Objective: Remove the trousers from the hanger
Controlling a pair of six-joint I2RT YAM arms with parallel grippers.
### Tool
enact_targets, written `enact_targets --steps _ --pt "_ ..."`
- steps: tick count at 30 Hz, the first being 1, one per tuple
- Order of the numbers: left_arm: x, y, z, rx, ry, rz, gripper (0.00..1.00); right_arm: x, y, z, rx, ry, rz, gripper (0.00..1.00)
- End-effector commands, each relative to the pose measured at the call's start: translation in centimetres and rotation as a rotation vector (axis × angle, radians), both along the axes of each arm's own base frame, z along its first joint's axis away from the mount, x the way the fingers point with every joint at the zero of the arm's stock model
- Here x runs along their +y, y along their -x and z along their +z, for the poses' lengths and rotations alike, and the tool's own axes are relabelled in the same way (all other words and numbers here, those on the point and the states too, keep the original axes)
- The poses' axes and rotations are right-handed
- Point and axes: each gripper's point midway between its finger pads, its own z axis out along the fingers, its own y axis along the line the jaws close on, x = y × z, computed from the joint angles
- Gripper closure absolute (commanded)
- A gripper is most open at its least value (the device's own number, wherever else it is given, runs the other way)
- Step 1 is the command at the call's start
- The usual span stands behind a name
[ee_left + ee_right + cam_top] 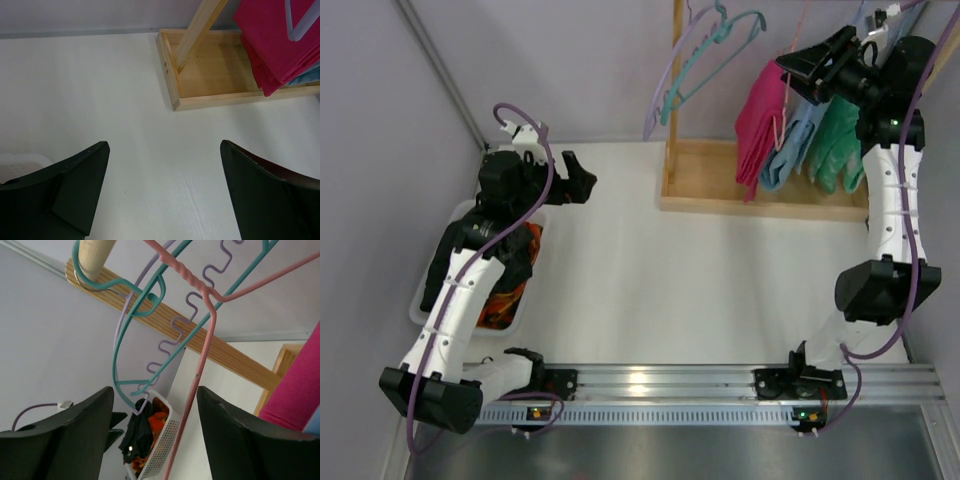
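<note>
magenta trousers (295,390) beside right hand (155,390), spread wide; left hand (164,145) wide too, well apart.

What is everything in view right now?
Magenta garment: one, hung on rack, leftmost.
Blue garment: one, hung beside magenta.
Green garment: one, hung rightmost.
Pink wire hanger: one, seen between right jaws.
Teal hanger: one, empty, rack's left end.
Lilac hanger: one, empty, with teal.
Wooden rack: one, light wood, table's far right.
Basket: one, white, table's left, holding orange and black clothes.
Table: one, white.
Left arm: white and black, jaws open above table.
Right arm: white and black, jaws open at hangers.
</note>
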Motion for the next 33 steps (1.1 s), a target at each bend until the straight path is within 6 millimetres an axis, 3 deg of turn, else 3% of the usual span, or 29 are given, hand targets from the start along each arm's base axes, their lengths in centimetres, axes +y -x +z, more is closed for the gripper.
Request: enact_targets --steps 1,10,20,22,23,25,28,31,33 --pt "-0.1 -0.3 1.7 -0.062 0.032 -0.006 0.01 1.8 0.0 0.0 0.009 -0.057 0.083 0.34" --pt "-0.3 -0.5 1.6 -0.059 0.029 -0.016 0.02 3.4 -0.4 0.0 -0.002 -0.119 0.158 0.57" --pt "-0.3 -0.6 1.7 -0.060 0.027 -0.012 0.01 5.5 -2.0 0.7 -0.033 -0.163 0.105 0.51" --pt "-0.2 -0.6 1.6 -0.059 0.025 -0.010 0.01 4.9 -2.3 1.2 -0.046 -0.163 0.034 0.50" --pt "-0.2 -0.6 1.6 -0.059 0.024 -0.010 0.01 6.3 -1.9 1.3 -0.046 -0.167 0.046 0.50" --pt "-0.2 -0.6 1.6 -0.059 0.023 -0.008 0.01 6.2 -2.1 1.4 -0.042 -0.167 0.002 0.51" --pt "-0.2 -0.6 1.5 -0.059 0.023 -0.008 0.01 6.8 -2.5 1.2 -0.038 -0.170 -0.011 0.57" --pt "-0.1 -0.5 1.5 -0.061 0.022 -0.004 0.01 7.3 -2.6 0.9 -0.032 -0.170 -0.005 0.68" --pt "0.0 -0.4 1.7 -0.067 0.020 -0.002 0.01 7.4 -2.3 0.9 -0.040 -0.170 -0.003 0.83"
